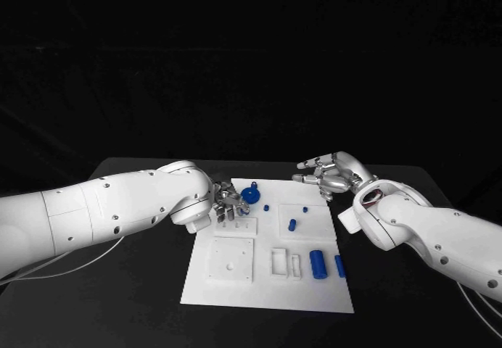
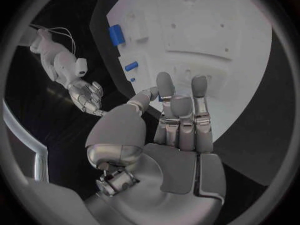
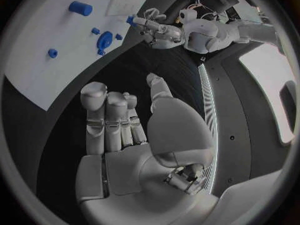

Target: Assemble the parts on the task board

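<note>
On the near part of the task board (image 1: 225,290), right of middle, two blue cylinders (image 1: 317,264) lie side by side with long axes running near to far. Farther, the left robot hand (image 1: 230,203) hovers over the board's far left, fingers straight and close together, holding a small blue part. The blue disc part (image 1: 251,194) is just to its right, much nearer than to the right robot hand (image 1: 326,174), which hangs loosely spread and empty beyond the far right corner, above the worktop (image 1: 418,181).

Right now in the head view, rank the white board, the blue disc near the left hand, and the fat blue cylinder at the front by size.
1. white board
2. fat blue cylinder
3. blue disc, close to the cylinder in looks; it lies farther away, so unsure.
</note>
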`<state>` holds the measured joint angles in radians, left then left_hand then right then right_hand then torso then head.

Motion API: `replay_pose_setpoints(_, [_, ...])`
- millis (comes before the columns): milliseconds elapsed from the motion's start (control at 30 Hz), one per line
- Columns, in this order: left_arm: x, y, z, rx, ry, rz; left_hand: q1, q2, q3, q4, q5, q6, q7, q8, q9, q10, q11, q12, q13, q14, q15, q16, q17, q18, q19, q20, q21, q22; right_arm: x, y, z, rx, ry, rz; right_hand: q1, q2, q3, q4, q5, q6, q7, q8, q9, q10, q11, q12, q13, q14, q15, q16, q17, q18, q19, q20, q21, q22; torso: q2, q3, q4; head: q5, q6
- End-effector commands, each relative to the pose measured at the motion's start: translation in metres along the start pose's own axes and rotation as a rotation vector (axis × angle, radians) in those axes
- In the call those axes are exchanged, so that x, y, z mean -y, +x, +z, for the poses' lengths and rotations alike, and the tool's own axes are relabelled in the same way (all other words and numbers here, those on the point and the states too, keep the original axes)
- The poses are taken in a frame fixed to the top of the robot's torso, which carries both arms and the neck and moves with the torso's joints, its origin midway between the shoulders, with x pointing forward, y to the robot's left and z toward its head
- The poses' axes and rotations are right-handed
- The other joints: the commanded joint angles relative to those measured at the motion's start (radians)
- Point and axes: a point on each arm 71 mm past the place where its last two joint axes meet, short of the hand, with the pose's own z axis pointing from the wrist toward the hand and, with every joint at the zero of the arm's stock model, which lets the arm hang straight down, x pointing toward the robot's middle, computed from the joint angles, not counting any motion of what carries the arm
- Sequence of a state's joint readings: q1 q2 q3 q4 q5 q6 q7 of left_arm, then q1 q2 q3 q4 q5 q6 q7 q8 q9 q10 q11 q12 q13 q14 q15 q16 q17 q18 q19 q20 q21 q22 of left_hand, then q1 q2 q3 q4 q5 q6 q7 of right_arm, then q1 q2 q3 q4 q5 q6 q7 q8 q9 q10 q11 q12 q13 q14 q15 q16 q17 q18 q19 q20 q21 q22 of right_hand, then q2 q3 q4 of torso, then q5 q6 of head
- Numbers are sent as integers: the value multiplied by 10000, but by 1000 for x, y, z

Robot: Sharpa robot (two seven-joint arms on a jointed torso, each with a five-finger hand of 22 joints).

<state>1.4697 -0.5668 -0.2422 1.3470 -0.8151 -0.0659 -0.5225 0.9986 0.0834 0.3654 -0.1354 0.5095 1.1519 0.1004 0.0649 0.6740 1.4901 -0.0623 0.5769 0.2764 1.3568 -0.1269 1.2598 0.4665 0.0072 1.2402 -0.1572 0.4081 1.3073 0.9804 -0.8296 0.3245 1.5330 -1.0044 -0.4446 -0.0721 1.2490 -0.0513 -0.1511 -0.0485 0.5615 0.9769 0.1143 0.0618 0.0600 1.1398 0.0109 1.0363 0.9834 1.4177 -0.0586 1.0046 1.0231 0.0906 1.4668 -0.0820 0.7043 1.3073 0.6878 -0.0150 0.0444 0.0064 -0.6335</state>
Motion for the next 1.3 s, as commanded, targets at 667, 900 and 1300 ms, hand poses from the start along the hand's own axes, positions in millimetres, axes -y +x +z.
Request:
replay_pose_setpoints(667, [-5,9,5,-705,-783,1890,-151,245,238,-334,312,2719,-1536,33,1485,255,-307,669,66,317,-203,648,665,-72,-41,-11,495,210,-1,1,0,-174,-62,-103,-61,76,31,-93,92,124,-10,-5,15,-48,1,-22,-4,-85,-18,-34,-8,97,100,29,-36,809,15,-24,1,31,-181])
replay_pose_setpoints(900, [-9,11,7,-754,-907,1739,-169,255,238,-329,306,2709,-1534,31,1492,255,-304,660,54,314,-201,638,648,-72,-50,-10,498,206,-1,2,0,-193,-62,-101,-61,76,31,-93,92,124,-10,-5,15,-48,1,-22,-4,-85,-18,-34,-8,97,100,29,-36,809,6,-24,5,38,-219])
replay_pose_setpoints(1300, [-12,14,12,-656,-882,1441,-187,271,228,-286,262,2689,-1531,29,1483,256,-305,645,26,310,-204,614,601,-72,-50,-12,505,202,-2,2,0,-224,-76,-93,-86,101,41,-141,101,222,-16,-2,19,-45,-4,-18,1,-82,-24,-31,-6,95,102,24,-36,809,32,-35,-23,5,-225])
